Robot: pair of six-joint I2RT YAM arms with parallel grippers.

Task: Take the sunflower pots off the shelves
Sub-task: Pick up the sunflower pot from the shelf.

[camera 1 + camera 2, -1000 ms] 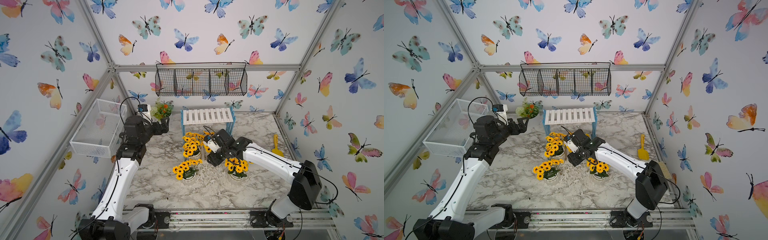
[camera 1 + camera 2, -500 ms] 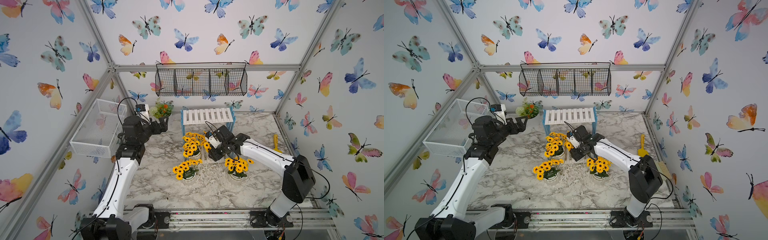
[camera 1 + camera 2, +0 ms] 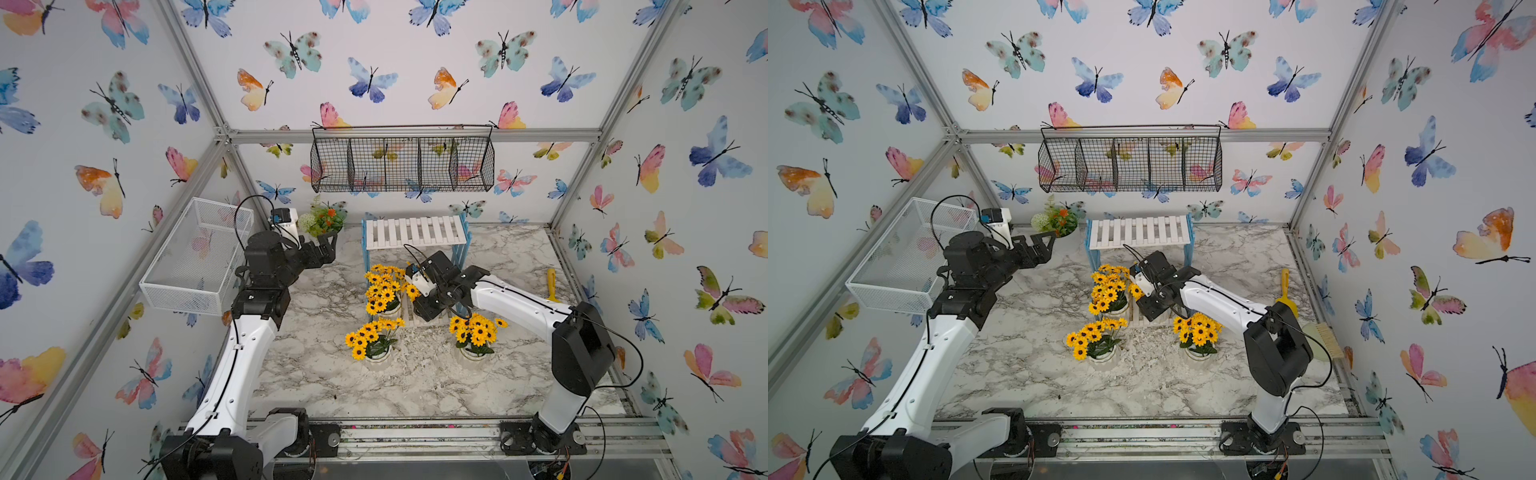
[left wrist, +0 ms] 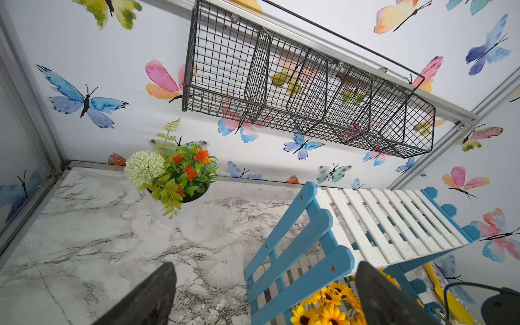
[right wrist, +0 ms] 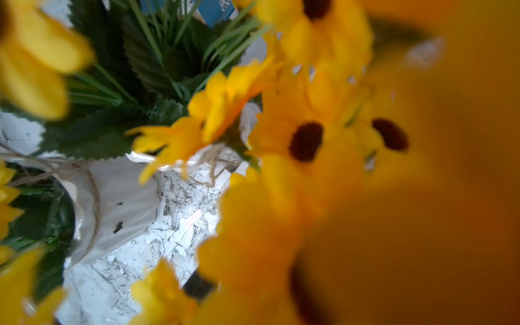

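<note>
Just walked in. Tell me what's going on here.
The right gripper is down among the sunflowers at the shelves' lower board; blooms hide whether its fingers have closed on a pot. Two sunflower pots already stand on the marble table. The left gripper hovers open and empty near the mixed-flower pot.

Pastel butterfly wallpaper (image 3: 374, 54) is covering the walls between aluminium framing (image 3: 540, 134); a black wire basket (image 3: 401, 166) is hanging on the back wall above the grey-veined marble tabletop (image 3: 324, 374).
</note>
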